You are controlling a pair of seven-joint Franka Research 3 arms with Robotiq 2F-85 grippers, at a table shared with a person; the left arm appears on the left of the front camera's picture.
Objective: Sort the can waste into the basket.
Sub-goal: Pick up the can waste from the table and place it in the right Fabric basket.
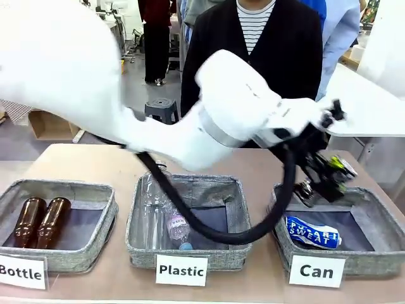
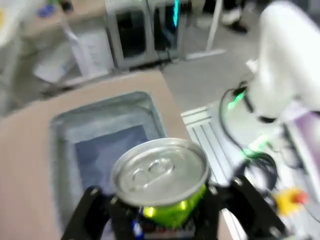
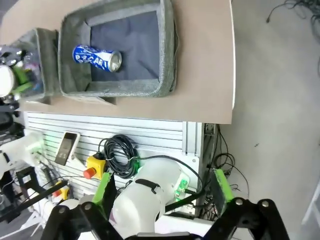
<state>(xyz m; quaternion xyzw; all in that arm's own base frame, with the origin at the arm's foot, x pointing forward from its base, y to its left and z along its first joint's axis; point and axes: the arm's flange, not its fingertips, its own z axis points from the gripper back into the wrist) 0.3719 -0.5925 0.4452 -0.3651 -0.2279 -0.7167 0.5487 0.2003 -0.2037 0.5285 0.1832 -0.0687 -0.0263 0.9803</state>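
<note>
Here the left gripper (image 1: 329, 172) clenches the slim can (image 2: 161, 176) (lid toward its wrist camera) over the basket (image 1: 377, 259).

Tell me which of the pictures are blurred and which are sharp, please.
Front view: the left arm is smeared, while the labelled baskets are sharp. Left wrist view: soft overall, even the can in the left claw. Right wrist view: crisp, the blue can readable.

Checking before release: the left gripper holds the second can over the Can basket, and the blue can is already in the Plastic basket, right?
Not quite. The blue can already lies in the Can basket, as the front view shows. The left gripper does hold the second can over it.
</note>
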